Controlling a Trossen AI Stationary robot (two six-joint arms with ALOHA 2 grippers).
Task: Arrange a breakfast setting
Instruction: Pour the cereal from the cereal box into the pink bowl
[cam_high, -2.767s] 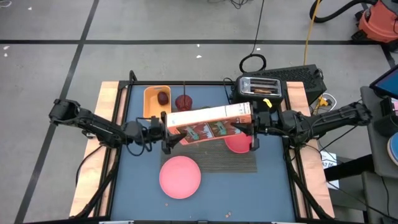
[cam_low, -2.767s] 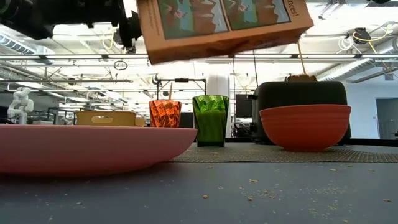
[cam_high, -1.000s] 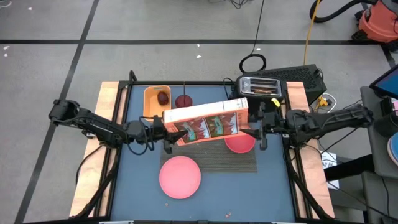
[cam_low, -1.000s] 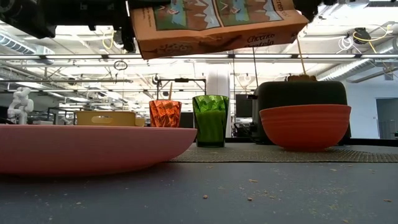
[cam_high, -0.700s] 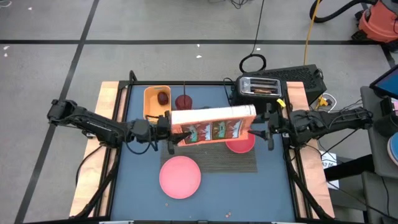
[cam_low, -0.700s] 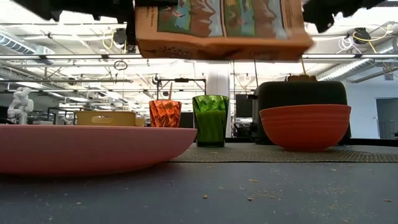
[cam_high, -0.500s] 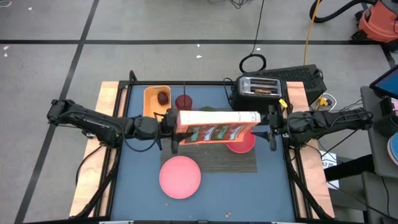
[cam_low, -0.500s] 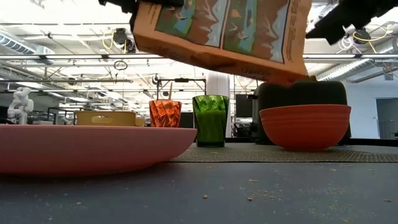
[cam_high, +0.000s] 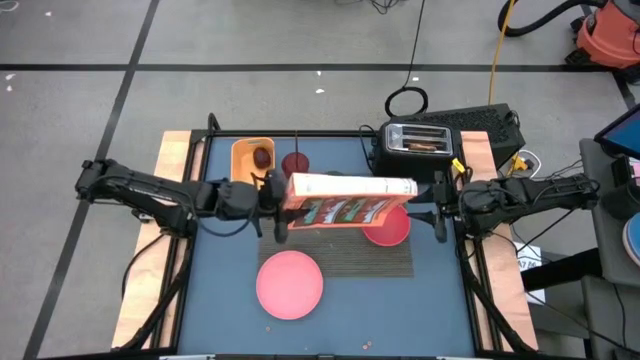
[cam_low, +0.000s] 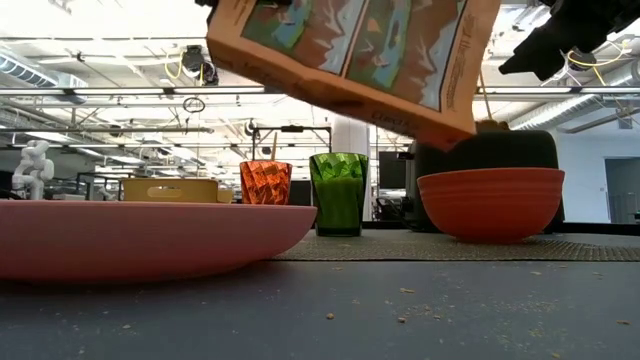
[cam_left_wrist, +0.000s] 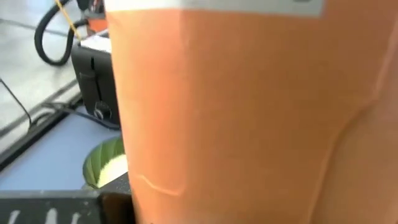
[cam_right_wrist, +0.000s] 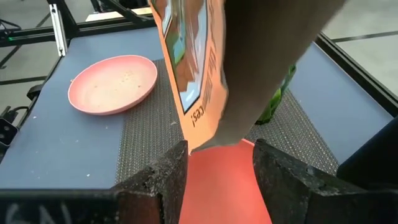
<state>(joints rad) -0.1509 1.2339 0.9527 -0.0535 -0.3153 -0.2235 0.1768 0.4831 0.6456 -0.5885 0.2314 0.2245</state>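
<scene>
— Left hand (cam_high: 278, 207) of mine grips one end of the orange cereal box (cam_high: 348, 201), clamped on it and holding it up in the air. Close up, the box (cam_left_wrist: 249, 112) fills nearly all I see from that wrist.

— And your right hand?

— Right hand (cam_high: 438, 207) sits just past the box's other end, fingers (cam_right_wrist: 155, 180) spread apart with nothing between them. Between those fingers I look down on the pink-red bowl (cam_right_wrist: 224, 180), with the box's lower corner (cam_right_wrist: 202, 118) hanging over it.

— How is the box sitting?

— Tilted, its far end dipping toward the bowl (cam_low: 490, 203); from counter level the low corner of the box (cam_low: 350, 55) is just above the rim.

— Where is the rest of the breakfast setting?

— Bowl (cam_high: 386, 226) rests on the dark woven placemat (cam_high: 350, 260). Flat pink plate (cam_high: 290, 284) lies at the mat's near edge, partly on the blue counter (cam_high: 430, 300). Green cup (cam_low: 338, 192) and red tumbler (cam_low: 265, 182) stand side by side behind. Dark-red fruit (cam_high: 262, 157) sits in the yellow tray (cam_high: 243, 160), and a toast slice shows in the black toaster (cam_high: 420, 143).
</scene>
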